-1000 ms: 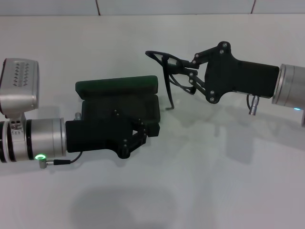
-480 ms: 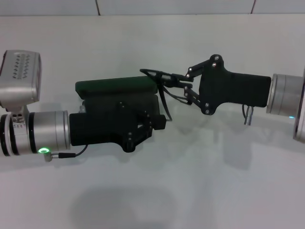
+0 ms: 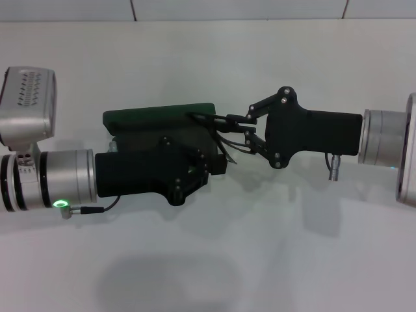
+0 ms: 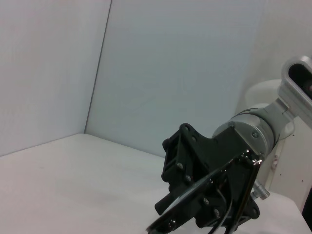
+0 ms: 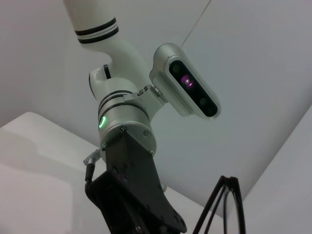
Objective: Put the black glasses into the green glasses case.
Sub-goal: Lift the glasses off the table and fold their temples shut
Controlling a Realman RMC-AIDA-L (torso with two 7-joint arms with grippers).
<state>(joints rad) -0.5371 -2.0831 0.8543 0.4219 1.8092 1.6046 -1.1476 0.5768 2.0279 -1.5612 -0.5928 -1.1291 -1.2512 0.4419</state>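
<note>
The green glasses case (image 3: 159,116) lies open at the table's middle left, its lid standing up behind and its base largely hidden under my left gripper (image 3: 216,166). That gripper's fingers are shut together in the air above the case's right front rim. My right gripper (image 3: 234,126) reaches in from the right, shut on the black glasses (image 3: 203,117). The frame hangs over the case's right end, and the temple arms (image 3: 225,153) droop toward the table. The left wrist view shows the right gripper (image 4: 195,209) with the thin frame. In the right wrist view the temple arms (image 5: 229,204) show beside the left arm (image 5: 126,122).
A white tabletop (image 3: 208,260) spreads in front of both arms. A pale wall (image 3: 234,8) closes the far edge. The left arm's silver wrist and camera block (image 3: 29,104) sit at the far left.
My right gripper has carried the glasses left and down, from beside the case to over its right end. The left gripper shifted slightly up and right above the case, then held still.
</note>
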